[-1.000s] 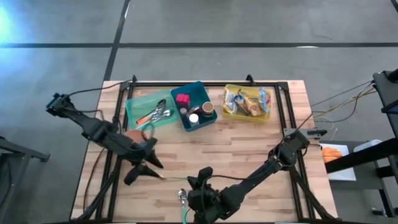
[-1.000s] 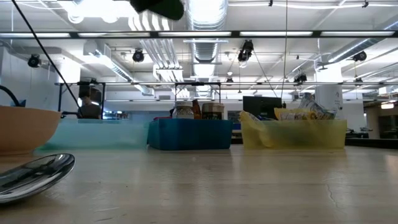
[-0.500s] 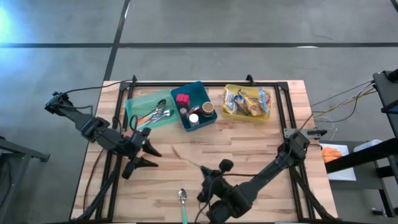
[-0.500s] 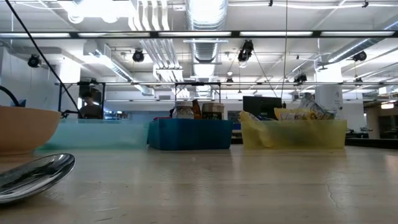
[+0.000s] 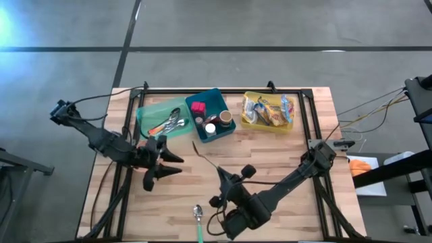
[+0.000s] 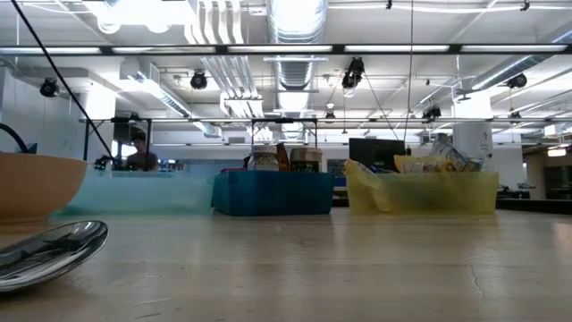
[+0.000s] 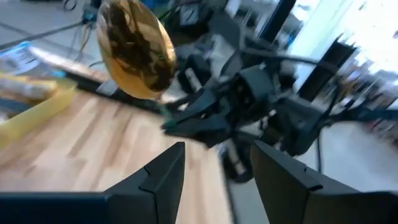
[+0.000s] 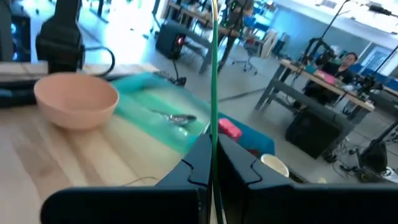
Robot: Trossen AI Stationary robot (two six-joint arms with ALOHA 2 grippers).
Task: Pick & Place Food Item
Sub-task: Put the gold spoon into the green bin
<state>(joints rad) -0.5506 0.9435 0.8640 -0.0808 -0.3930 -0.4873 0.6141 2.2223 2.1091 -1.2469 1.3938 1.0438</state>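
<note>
Left pincer [image 5: 170, 162] sits half open over the bench's left side; right pincer [image 5: 217, 177] is clamped tight mid-bench, raised.

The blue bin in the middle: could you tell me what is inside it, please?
The blue bin holds a pink block, a brown-lidded jar and a white-topped container; anything beneath them is covered.

Three open plastic bins stood in a row along the wooden table's [image 5: 283, 162] far edge: utensil bin [image 5: 162, 121] left, jar bin [image 5: 210, 115] centre, snack-packet bin [image 5: 268, 112] right. A metal spoon [image 5: 198, 213] lay at the near edge.
</note>
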